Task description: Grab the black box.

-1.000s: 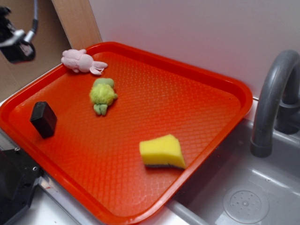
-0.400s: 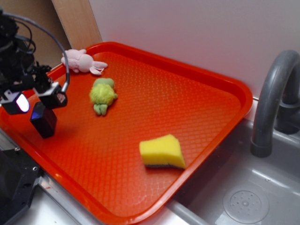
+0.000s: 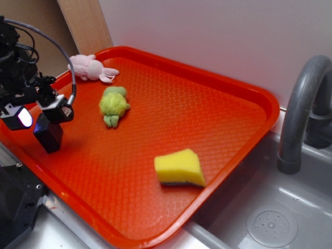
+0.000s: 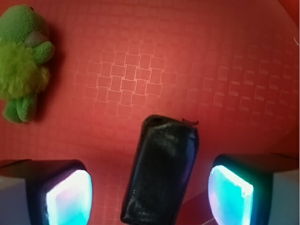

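gripper (image 4: pixel 149 197) jaws wide apart, holding nothing | straddles black box (image 4: pixel 161 168) at lower centre, ready to close | green toy (image 4: pixel 21 70) upper left, clear

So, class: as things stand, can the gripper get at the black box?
Probably yes. The gripper is open with the black box between its fingers, nothing between them; the green plush toy lies clear.

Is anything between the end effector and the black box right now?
Nothing visible. The end effector is open, with the black box lying between its fingers on the bare tray. The green toy sits off to one side, clear of the gap.
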`<action>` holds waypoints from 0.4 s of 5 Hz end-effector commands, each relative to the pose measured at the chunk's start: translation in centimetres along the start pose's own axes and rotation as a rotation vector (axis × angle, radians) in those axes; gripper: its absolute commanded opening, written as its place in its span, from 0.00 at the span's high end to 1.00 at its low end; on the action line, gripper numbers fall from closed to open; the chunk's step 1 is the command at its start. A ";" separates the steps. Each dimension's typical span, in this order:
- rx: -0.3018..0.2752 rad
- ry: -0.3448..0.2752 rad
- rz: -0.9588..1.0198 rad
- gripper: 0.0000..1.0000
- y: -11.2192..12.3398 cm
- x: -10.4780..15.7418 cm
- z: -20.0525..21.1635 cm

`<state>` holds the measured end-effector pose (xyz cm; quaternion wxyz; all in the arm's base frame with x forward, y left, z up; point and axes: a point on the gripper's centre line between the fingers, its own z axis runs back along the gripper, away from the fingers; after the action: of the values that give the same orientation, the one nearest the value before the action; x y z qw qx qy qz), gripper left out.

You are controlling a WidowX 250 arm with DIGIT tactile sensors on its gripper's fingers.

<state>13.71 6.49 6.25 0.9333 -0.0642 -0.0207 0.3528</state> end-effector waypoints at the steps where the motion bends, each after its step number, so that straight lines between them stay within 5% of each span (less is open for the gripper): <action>1: -0.024 -0.002 0.074 1.00 1.8 -0.8 -4.2; 2: -0.031 -0.029 0.051 1.00 1.2 -0.9 -3.0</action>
<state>12.78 6.27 2.87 0.9251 -0.0776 -0.0276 0.3707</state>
